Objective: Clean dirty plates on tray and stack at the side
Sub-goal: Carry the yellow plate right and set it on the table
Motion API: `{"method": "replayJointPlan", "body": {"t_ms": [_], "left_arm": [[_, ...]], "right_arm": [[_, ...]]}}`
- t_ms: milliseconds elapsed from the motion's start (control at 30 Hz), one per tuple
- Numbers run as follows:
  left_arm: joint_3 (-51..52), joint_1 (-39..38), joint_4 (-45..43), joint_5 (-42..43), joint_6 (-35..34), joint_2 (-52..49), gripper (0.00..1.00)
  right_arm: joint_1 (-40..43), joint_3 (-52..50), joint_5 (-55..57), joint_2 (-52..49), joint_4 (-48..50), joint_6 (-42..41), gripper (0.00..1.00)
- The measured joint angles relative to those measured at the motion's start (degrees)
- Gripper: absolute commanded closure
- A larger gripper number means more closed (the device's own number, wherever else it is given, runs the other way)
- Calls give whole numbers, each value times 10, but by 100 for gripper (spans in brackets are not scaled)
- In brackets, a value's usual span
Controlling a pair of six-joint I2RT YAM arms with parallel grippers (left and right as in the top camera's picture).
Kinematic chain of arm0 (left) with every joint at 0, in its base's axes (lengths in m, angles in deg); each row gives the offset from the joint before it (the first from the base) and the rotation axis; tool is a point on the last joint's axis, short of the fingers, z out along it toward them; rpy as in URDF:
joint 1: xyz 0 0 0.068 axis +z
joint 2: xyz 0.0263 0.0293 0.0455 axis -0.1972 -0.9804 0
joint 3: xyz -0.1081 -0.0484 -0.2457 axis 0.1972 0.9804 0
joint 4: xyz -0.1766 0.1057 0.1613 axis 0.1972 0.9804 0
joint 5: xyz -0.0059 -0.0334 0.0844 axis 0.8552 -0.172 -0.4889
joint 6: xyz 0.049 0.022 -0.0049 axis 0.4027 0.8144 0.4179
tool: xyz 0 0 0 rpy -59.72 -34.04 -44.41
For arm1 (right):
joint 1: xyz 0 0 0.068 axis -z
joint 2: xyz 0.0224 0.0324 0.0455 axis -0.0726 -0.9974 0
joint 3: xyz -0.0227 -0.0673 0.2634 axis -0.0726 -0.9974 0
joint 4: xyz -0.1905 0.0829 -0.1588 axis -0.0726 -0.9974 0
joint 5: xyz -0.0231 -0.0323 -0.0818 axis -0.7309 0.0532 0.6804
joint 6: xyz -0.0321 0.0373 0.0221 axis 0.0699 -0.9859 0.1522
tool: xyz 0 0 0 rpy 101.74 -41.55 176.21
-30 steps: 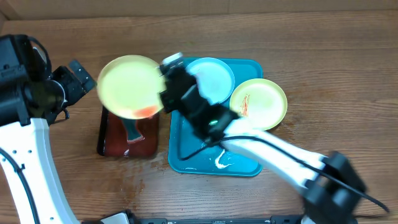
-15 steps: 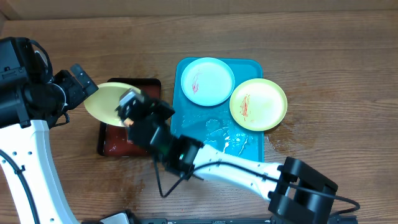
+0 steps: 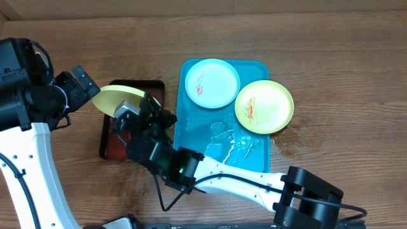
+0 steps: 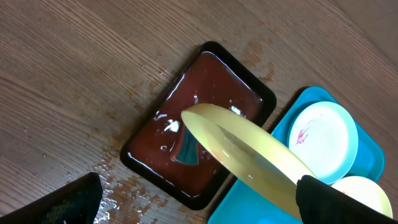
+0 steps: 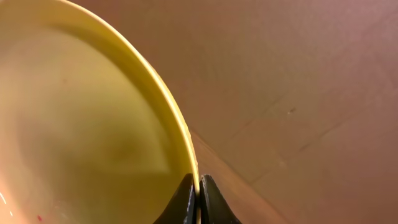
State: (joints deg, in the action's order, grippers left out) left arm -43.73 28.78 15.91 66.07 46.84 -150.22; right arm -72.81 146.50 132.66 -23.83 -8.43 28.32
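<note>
The job looked barely under way: of the three plates, only one yellow-green plate [image 3: 116, 100] was off the turquoise tray [image 3: 184, 108], and nothing was stacked at the side of the table that I could see. That plate hung tilted at the centre left of the overhead view, above the reddish-brown tray [image 4: 214, 74], which held a shallow pool of liquid and a small blue-green thing I could not make out. I judged it was in the washing step, not yet clean or set down. The pale blue plate [image 3: 212, 83] lay in the turquoise tray's upper part, and the second yellow-green plate [image 3: 264, 106] rested across its right rim, partly over the wood. Both showed red smears, so two plates were left untouched. The tray's lower floor glistened wet. The right arm reached from the lower right of the frame across the turquoise tray's lower edge, and the right gripper [image 5: 198, 196] was pinched tight on the lifted plate's rim. The left gripper [image 3: 82, 84] hovered at the upper left with its fingers spread wide, one of them just beside the plate's edge; whether it touched, I could not tell.
</note>
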Motion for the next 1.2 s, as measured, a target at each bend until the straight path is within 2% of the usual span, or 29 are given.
{"method": "replayJointPlan", "body": {"t_ms": [133,267,367,500,600,667,767,933,1067,1200], "left_arm": [[0,0,0,0,0,0,0],[0,0,0,0,0,0,0],[0,0,0,0,0,0,0],[0,0,-1,-2,0,0,0],[0,0,-3,-2,0,0,0],[0,0,-3,-2,0,0,0],[0,0,-5,-1,7,0,0],[0,0,-8,30,38,0,0],[0,-1,-11,61,58,0,0],[0,-6,-19,73,69,0,0]], "right_arm": [[0,0,2,0,0,3,96],[15,0,14,0,-13,-45,96],[53,1,12,1,-72,-129,97],[109,2,-49,7,-170,-231,96],[144,2,-125,24,-230,-303,96],[187,2,-221,62,-280,-369,96],[277,2,-362,136,-358,-451,96],[506,7,-527,231,-479,-543,96],[711,10,-609,238,-597,-575,96],[884,10,-626,205,-672,-588,96]]}}
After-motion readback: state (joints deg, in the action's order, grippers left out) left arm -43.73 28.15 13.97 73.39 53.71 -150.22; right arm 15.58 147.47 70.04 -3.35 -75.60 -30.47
